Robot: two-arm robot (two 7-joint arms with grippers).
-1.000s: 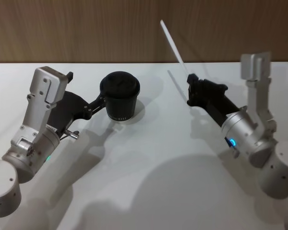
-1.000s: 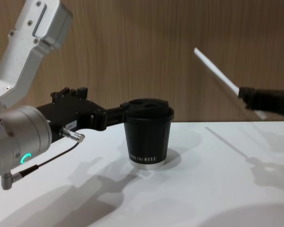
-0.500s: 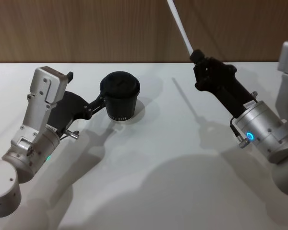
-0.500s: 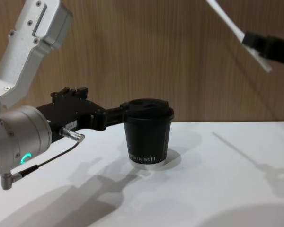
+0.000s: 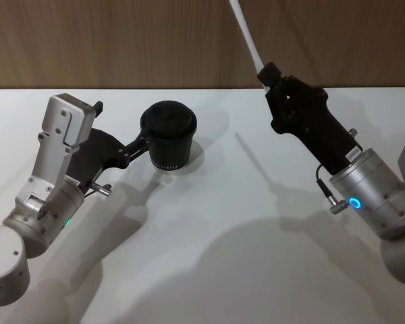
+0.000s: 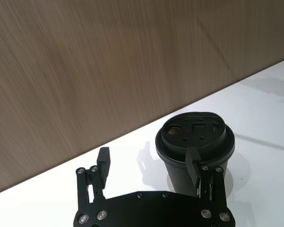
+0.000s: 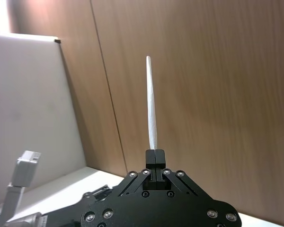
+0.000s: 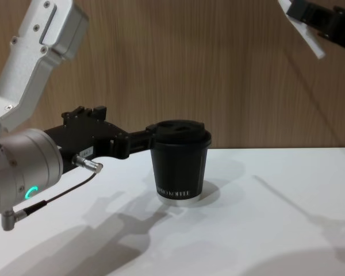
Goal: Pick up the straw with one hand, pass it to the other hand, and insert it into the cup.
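As the right end effector grips the straw — wrist view shows tip.

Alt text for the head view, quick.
The right gripper, raised at right, pinches a white straw that slants up across the wood wall. The left gripper sits low at left, its tip beside a lidded black cup on the white table.

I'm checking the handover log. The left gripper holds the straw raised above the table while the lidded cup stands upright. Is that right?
Not quite: the right gripper holds the straw, shut on it, as the right wrist view shows. The left gripper sits open beside the cup. The rest stands: straw raised above the table, lidded cup upright.
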